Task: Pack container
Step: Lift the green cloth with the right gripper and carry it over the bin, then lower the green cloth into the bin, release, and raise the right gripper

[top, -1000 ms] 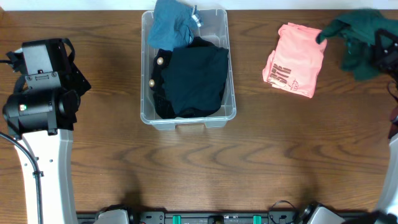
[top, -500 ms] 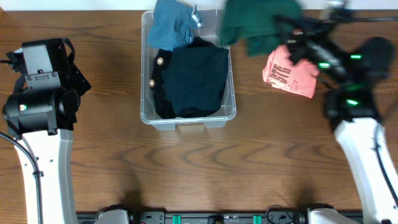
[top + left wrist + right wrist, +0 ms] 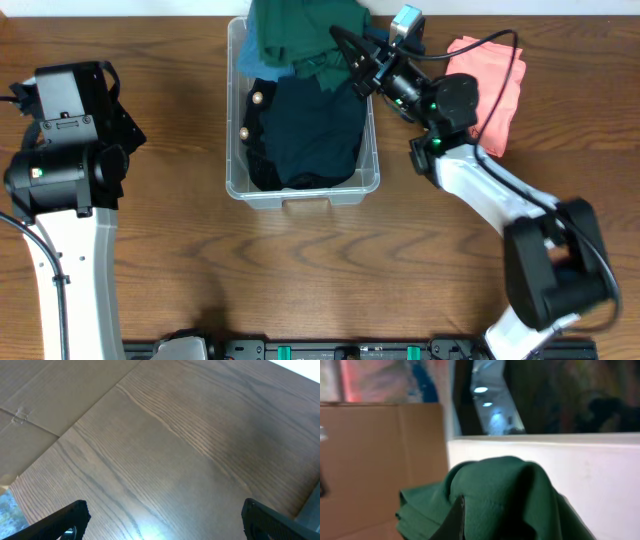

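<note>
The clear, round-cornered container [image 3: 234,182] sits at the far middle of the table [image 3: 330,280], with a dark navy garment [image 3: 315,135] inside. The right gripper [image 3: 352,66], clenched on a green garment [image 3: 300,35], is now over the container's far end. Half a second earlier it was beside the right rim. The left gripper [image 3: 165,517] gapes, unmoved.

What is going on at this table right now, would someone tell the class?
The right hand, shut on a dark green garment, holds it above the far end of the clear container, with a dark navy garment lying inside. A pink garment lies on the table to the right of the container. The left hand is open over bare table, holding nothing.
</note>
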Controlling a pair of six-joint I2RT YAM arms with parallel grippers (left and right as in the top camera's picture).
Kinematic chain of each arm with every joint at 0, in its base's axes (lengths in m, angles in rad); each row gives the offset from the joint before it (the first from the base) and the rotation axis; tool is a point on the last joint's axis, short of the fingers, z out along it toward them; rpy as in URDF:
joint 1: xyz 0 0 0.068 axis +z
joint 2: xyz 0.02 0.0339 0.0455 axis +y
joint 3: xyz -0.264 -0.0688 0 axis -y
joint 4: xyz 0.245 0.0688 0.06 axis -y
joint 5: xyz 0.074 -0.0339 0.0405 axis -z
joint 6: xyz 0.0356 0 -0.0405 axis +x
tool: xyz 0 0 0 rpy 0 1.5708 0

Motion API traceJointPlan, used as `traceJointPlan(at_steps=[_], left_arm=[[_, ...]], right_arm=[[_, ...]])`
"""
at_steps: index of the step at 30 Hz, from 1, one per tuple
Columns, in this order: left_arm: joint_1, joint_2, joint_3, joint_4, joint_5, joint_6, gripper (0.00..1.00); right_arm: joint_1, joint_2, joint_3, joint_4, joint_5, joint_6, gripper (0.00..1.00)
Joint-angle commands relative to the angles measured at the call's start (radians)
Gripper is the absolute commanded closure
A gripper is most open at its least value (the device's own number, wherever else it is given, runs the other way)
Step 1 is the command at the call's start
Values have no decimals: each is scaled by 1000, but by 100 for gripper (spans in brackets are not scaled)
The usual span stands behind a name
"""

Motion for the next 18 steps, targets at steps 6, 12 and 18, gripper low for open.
traceJointPlan(at_steps=[6,12,18], left_arm=[[5,1,6,-4,-5,-6,2],[5,1,6,-4,-5,-6,2],[5,1,6,-4,-5,-6,2]], right_arm=[[32,159,37,2,-53,137,99],[130,156,37,-7,-198,303,99],[217,156,37,-10,-238,381,99]])
